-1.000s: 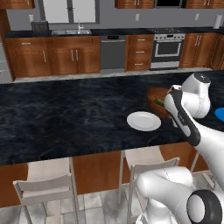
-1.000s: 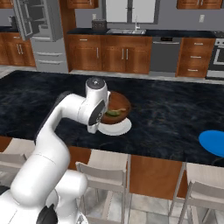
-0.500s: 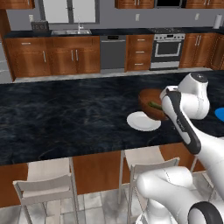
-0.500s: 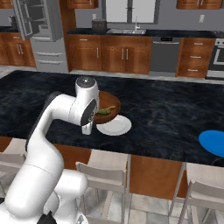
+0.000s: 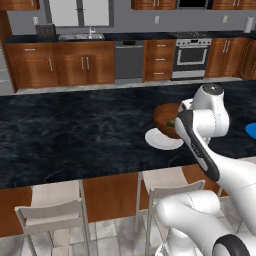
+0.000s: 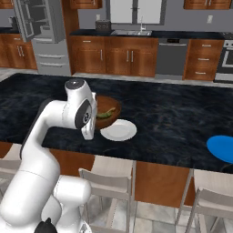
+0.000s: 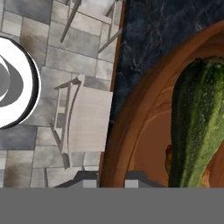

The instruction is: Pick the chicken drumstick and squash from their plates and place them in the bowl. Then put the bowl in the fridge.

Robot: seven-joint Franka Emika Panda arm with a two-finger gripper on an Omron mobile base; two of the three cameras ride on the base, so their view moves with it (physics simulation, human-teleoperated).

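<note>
On the dark bench [image 6: 173, 113] there are two plates: one white plate [image 6: 119, 130] and one blue plate [image 6: 222, 148]. There is one wooden bowl [image 6: 108, 108], and in it one green squash [image 7: 199, 122]; a scrap of something orange shows beneath the squash in the hand view, too little to count as more than one piece. Three stools show along the near edge in the right base view, the middle one [image 6: 108, 181] plainest. Against the far wall stand one fridge [image 6: 44, 34], one oven [image 5: 191, 54], one dishwasher [image 5: 129, 60] and one sink [image 5: 81, 36].
</note>
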